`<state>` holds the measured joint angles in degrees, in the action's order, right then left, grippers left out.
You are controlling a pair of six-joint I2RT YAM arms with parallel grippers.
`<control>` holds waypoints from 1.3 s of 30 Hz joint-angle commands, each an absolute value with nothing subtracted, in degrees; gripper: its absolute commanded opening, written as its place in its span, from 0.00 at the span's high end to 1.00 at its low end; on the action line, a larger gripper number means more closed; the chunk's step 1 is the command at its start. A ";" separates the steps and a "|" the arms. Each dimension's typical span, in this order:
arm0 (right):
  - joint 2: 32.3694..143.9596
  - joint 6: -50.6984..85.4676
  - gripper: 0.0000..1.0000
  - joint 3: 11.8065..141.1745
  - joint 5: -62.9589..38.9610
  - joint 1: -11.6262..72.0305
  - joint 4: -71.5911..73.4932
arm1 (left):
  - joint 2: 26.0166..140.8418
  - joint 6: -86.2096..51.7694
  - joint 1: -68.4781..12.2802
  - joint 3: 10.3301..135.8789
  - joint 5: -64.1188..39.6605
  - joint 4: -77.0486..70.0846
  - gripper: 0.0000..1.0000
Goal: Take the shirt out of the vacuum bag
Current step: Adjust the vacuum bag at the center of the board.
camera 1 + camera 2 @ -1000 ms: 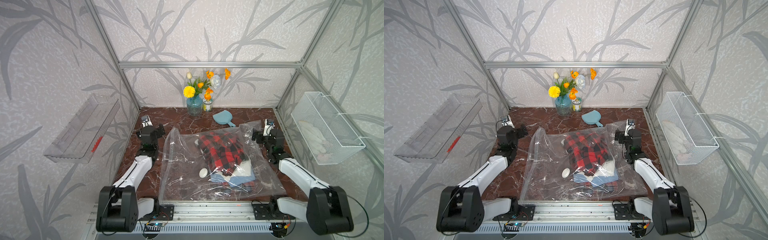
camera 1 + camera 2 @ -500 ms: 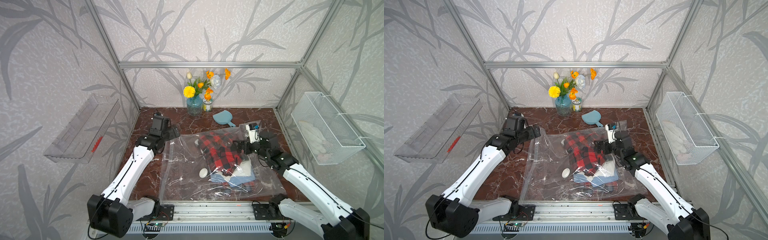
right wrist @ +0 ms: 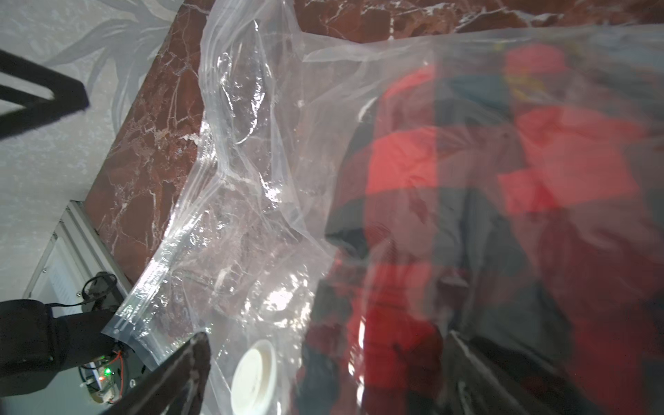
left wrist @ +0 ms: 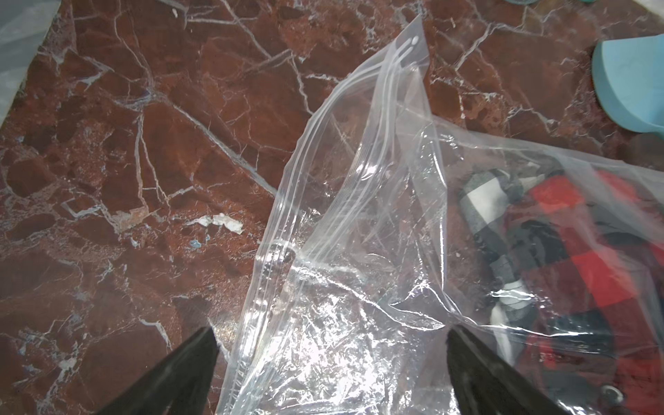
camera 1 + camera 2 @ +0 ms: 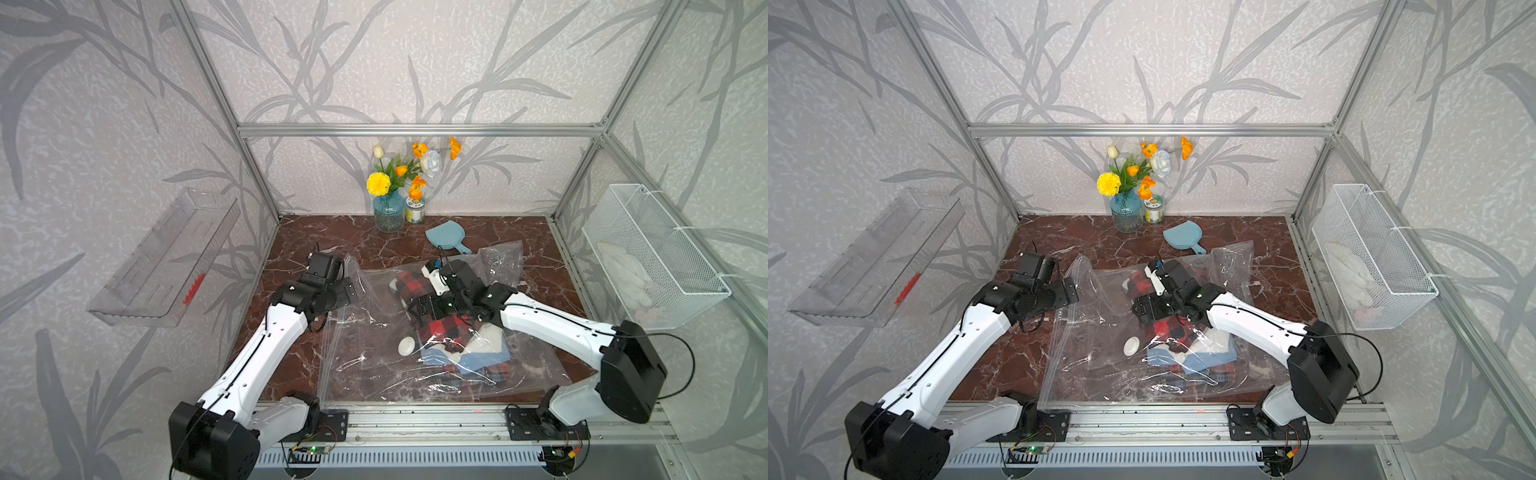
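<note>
- Overhead, in both top views, the vacuum bag (image 5: 374,370) lay flat on the marble table (image 5: 311,241) with the red plaid shirt (image 5: 446,328) inside. The left arm stretched forward, its left gripper (image 5: 350,289) at the bag's far-left corner. The right arm bent inward, with the right gripper (image 5: 419,311) low over the shirt.
- From the left wrist, the left gripper (image 4: 328,336) stood wide apart, straddling the bag's zip edge and grasping nothing.
- From the right wrist, the right gripper (image 3: 325,345) was spread over the plastic, the white valve cap (image 3: 255,381) between its fingers. I could not tell whether it touched the bag.

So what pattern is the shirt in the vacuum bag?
The shirt is red-and-black plaid, clearest in the left wrist view.
</note>
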<state>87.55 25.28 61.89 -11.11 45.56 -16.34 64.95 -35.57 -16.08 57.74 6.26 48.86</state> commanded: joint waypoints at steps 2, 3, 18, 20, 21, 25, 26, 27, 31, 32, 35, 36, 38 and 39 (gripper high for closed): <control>92.20 28.87 0.01 66.78 -12.61 47.84 -15.52 | 62.28 -36.00 -16.00 57.00 6.85 49.65 0.00; 93.18 29.60 0.01 67.60 -12.68 48.22 -15.50 | 62.13 -35.86 -15.91 57.13 7.02 49.82 0.00; 99.25 36.17 0.00 64.39 -1.61 48.31 -15.29 | 57.97 -36.65 -15.91 55.25 5.63 50.12 0.00; 99.01 36.13 0.00 64.06 -0.09 46.84 -15.39 | 57.68 -36.65 -15.91 54.89 5.64 49.76 0.00; 99.06 36.20 0.00 64.01 0.21 45.82 -15.66 | 57.59 -36.65 -15.91 54.76 5.70 49.65 0.00; 98.80 36.12 0.00 62.36 1.91 42.28 -15.97 | 58.00 -36.56 -15.91 54.52 5.62 49.37 0.00; 98.54 36.13 0.00 61.84 2.27 41.75 -15.91 | 58.12 -36.64 -15.89 54.42 5.67 49.23 0.00; 98.14 36.13 0.00 61.36 2.02 40.98 -15.78 | 58.26 -36.67 -15.91 54.15 5.63 48.92 0.00; 96.32 33.51 0.00 61.37 0.00 39.47 -16.99 | 59.25 -36.65 -15.91 53.02 6.35 47.52 0.00; 95.99 32.69 0.00 61.43 -0.27 39.46 -17.56 | 59.61 -36.66 -15.91 52.92 6.58 47.20 0.00; 94.80 30.42 0.00 60.80 -5.45 38.85 -17.07 | 61.80 -36.13 -15.90 53.08 6.78 45.62 0.00; 93.66 29.86 0.00 60.05 -7.16 38.85 -16.02 | 62.93 -35.64 -15.91 53.55 6.82 45.14 0.00; 90.68 29.35 0.00 58.92 -10.15 38.90 -14.54 | 65.24 -34.72 -15.91 54.77 7.15 44.47 0.00; 88.56 28.84 0.00 58.87 -11.43 38.85 -14.78 | 66.68 -34.22 -15.82 55.40 7.21 43.90 0.00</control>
<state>93.43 31.00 60.27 -6.61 39.05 -11.97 64.47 -35.57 -16.05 53.87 6.09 45.82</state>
